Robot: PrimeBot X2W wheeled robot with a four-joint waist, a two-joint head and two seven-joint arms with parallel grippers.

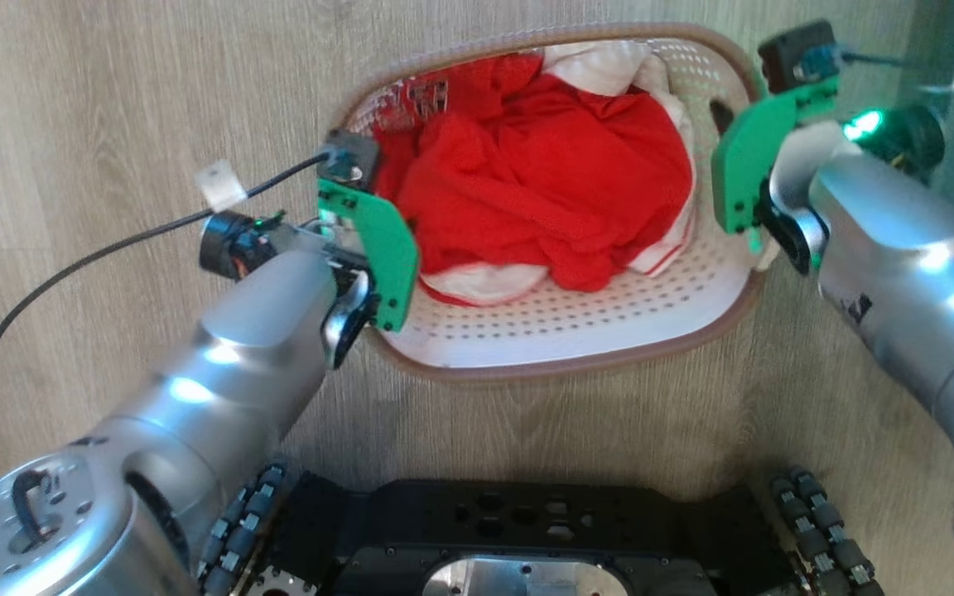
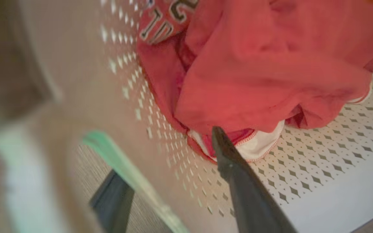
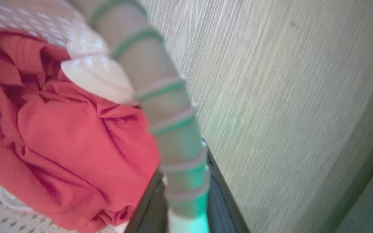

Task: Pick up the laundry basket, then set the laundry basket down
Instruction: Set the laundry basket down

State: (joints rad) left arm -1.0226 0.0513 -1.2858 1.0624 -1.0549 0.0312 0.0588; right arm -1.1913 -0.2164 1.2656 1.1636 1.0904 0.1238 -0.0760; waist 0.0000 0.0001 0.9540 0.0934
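Flooring of pale wood-look planks point(image 1: 113, 99) spreads under everything, and the laundry basket point(image 1: 560, 370) is over it just ahead of my wheeled base point(image 1: 527, 513). Whether it rests there or hangs just clear I cannot tell. Red and white clothes point(image 1: 543, 165) heap in its far half.

I judge the load light and soft, and the perforated plastic walls point(image 1: 576, 327) stiff yet apt to flex and tip if 1 side leads. So the 2 short ends, by the handle slot point(image 1: 723, 114), are the places to hold, raised level.

My right gripper point(image 3: 183, 184) has its jaws pressed on the brown rim point(image 3: 173, 123), 1 finger each side. My left gripper point(image 2: 165, 155) straddles the opposite wall, jaws apart with 1 finger inside. They do not pinch it.
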